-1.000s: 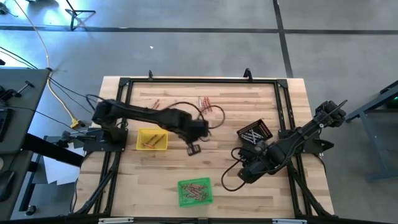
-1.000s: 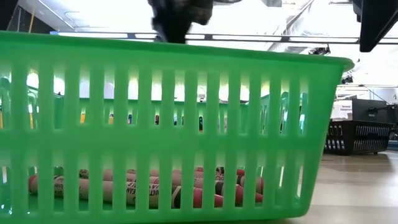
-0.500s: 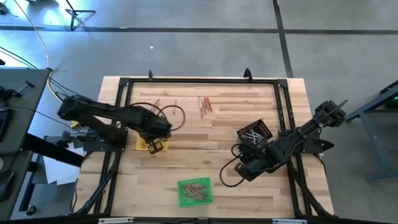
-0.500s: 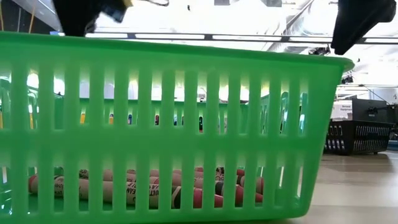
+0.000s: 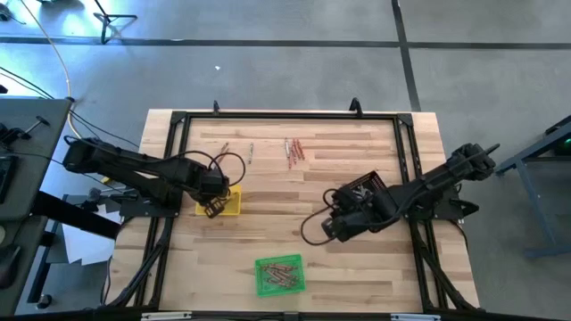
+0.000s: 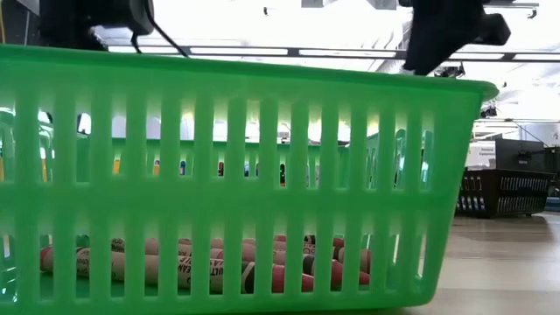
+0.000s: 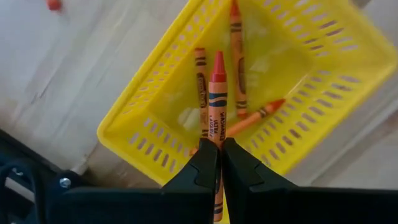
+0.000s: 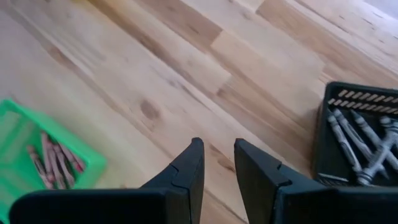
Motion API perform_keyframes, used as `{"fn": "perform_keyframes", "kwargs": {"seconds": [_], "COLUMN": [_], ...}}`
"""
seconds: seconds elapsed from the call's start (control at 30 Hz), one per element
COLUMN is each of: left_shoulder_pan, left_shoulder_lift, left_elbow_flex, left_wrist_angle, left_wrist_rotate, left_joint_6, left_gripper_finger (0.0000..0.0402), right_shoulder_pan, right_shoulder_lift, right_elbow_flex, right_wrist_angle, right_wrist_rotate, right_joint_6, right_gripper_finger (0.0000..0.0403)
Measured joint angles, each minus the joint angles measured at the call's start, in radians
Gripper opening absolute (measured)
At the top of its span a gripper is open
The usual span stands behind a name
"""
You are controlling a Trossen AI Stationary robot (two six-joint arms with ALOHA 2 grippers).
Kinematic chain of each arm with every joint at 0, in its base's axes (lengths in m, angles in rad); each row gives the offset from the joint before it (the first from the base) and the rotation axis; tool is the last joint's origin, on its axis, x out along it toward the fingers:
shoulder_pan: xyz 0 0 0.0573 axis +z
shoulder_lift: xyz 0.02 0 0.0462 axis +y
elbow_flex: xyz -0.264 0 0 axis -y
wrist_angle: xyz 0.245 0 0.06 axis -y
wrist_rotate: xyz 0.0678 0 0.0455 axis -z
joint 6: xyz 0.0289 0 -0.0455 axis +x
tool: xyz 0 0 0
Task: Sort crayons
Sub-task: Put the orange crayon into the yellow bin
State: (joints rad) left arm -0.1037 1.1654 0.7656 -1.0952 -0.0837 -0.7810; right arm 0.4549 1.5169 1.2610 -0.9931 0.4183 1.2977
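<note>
- Over the yellow tray [image 7: 292, 81] at the left side of the bench [image 5: 312, 241], a red-orange crayon [image 7: 216, 106] was pinched between the closed fingers of the left end effector [image 5: 212, 207], its tip pointing sideways over the tray.
- Three orange crayons [image 7: 235, 56] already lay inside that tray, just beneath the held one.
- A second before, the left end effector was near the bench's middle; it had swung back to the yellow tray, so a drop looked like the next step.
- A small group of reddish crayons [image 5: 293, 149] was left unsorted on the far part of the bench, with a couple of paler sticks [image 5: 251, 152] well apart to their left.
- The green tray [image 5: 279, 274] at the near edge held brownish crayons [image 6: 210, 262]; the black tray [image 8: 357, 137] at the right held pale grey ones [image 8: 364, 140].
- The right end effector [image 5: 328, 227] had moved from beside the black tray toward the bench's middle; its fingers stood apart with nothing between them.
- In the low view the green tray's wall blocked nearly everything, and both arms showed only as dark shapes above it.
- From above, the left end effector covered part of the yellow tray, so the held crayon could not be made out there.
- The colours of the pale loose sticks were too small to tell.
</note>
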Motion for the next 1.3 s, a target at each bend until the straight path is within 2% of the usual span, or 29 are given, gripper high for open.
{"fn": "perform_keyframes", "kwargs": {"seconds": [0.43, 0.77, 1.07, 1.17, 1.3], "left_shoulder_pan": [0.0, 0.0, 0.006, 0.031, 0.096], "left_shoulder_lift": [-0.001, -0.001, -0.001, -0.001, -0.001], "left_elbow_flex": [-0.017, -0.017, -0.013, 0.042, 0.165], "left_wrist_angle": [0.064, 0.07, 0.138, 0.142, 0.145], "left_wrist_rotate": [-0.012, -0.016, -0.013, -0.008, -0.067], "left_joint_6": [0.105, 0.113, 0.147, 0.147, 0.191], "left_gripper_finger": [0.0009, 0.0054, 0.0094, 0.0098, 0.0098], "right_shoulder_pan": [-0.128, -0.197, -0.215, -0.217, -0.228], "right_shoulder_lift": [0.0, 0.0, 0.0, 0.0, 0.0], "right_elbow_flex": [0.0, 0.0, 0.0, 0.0, 0.0], "right_wrist_angle": [0.087, 0.146, 0.149, 0.149, 0.149], "right_wrist_rotate": [0.0, -0.018, -0.055, -0.055, -0.055], "right_joint_6": [-0.044, -0.2, -0.27, -0.286, -0.289], "right_gripper_finger": [0.0083, 0.0083, 0.0083, 0.0083, 0.0083]}}
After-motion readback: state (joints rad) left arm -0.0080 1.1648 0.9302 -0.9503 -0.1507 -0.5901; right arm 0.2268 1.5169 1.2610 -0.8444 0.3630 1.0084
